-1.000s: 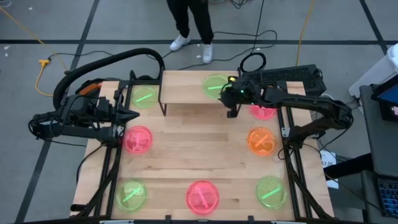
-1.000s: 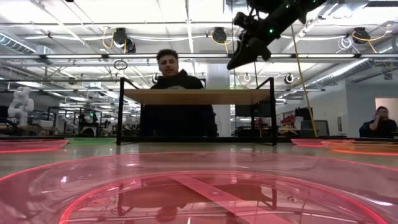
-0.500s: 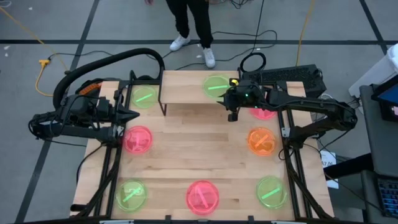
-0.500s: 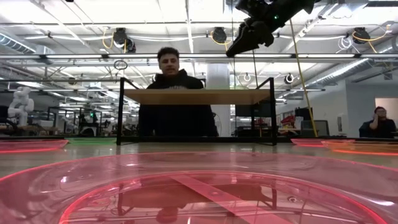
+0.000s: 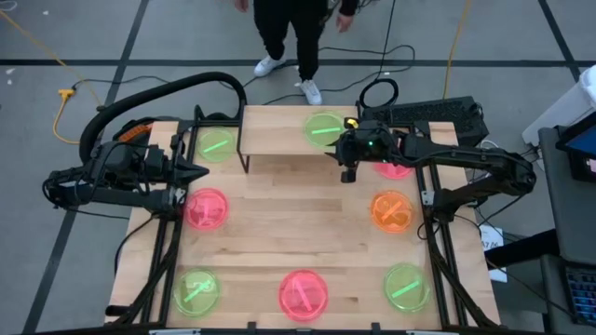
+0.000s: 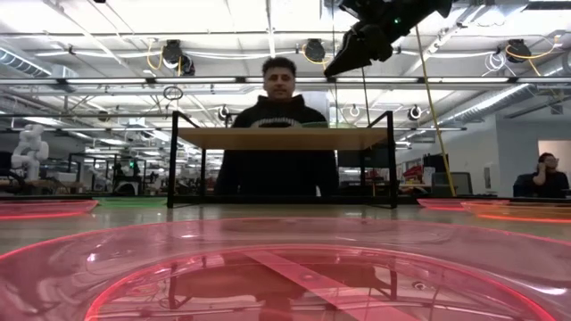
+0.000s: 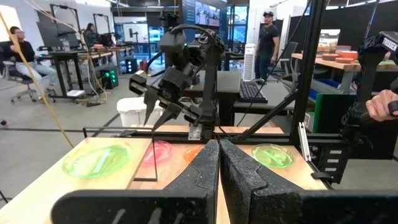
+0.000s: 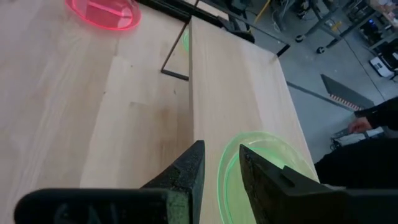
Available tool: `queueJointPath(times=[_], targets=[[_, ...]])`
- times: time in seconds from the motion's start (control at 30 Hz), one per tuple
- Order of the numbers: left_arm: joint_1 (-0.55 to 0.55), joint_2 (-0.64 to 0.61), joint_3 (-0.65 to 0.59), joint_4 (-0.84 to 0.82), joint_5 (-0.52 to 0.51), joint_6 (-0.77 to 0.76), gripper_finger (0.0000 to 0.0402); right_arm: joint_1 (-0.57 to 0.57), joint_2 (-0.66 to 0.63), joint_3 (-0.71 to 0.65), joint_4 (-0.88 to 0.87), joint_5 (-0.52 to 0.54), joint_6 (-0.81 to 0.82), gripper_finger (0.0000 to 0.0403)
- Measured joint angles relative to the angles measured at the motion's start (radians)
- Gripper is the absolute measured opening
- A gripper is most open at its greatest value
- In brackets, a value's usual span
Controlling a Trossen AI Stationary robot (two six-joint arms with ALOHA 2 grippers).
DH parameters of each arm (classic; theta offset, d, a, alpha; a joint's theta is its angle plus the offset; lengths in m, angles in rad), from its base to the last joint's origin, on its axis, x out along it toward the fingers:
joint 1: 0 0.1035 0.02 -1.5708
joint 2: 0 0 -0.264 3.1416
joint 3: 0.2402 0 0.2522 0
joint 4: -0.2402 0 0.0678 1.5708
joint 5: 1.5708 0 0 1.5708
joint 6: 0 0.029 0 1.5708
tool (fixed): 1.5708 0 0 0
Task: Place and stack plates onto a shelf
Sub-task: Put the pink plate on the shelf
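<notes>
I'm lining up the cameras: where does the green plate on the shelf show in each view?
High: green plate at shelf's right end.
Low: only a thin green sliver on the shelf top.
Left wrist: left, by the black leg.
Right wrist: just beyond the right pincer.
Shared landmark: the shelf.

A green plate (image 5: 323,128) lies on the shelf (image 5: 279,140), just ahead of the right gripper's (image 5: 348,170) parted jaws. The shelf stands on the table (image 5: 298,223), where seven more plates lie.

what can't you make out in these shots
- Pink plate, high view: mostly hidden under the right arm.
- Green plate on the shelf, right wrist view: partly hidden by the right gripper and cut off by the edge.
- Low view: near pink plate blocks most of the tabletop.
</notes>
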Motion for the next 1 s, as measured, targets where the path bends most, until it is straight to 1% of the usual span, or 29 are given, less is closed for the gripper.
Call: queueJointPath(times=[0.43,0.93,1.0], targets=[[0.0,0.0,0.0,0.0,0.0,0.0,0.0021,0.041,-0.056,0.0,-0.008,0.0,0.018,0.0086],[0.0,0.0,0.0,0.0,0.0,0.001,0.0021,0.099,-0.065,0.0,-0.016,0.0,0.064,0.0086],[0.0,0.0,0.0,0.0,0.0,0.037,0.0021,0.11,-0.072,-0.001,-0.014,-0.001,0.081,0.0086]])
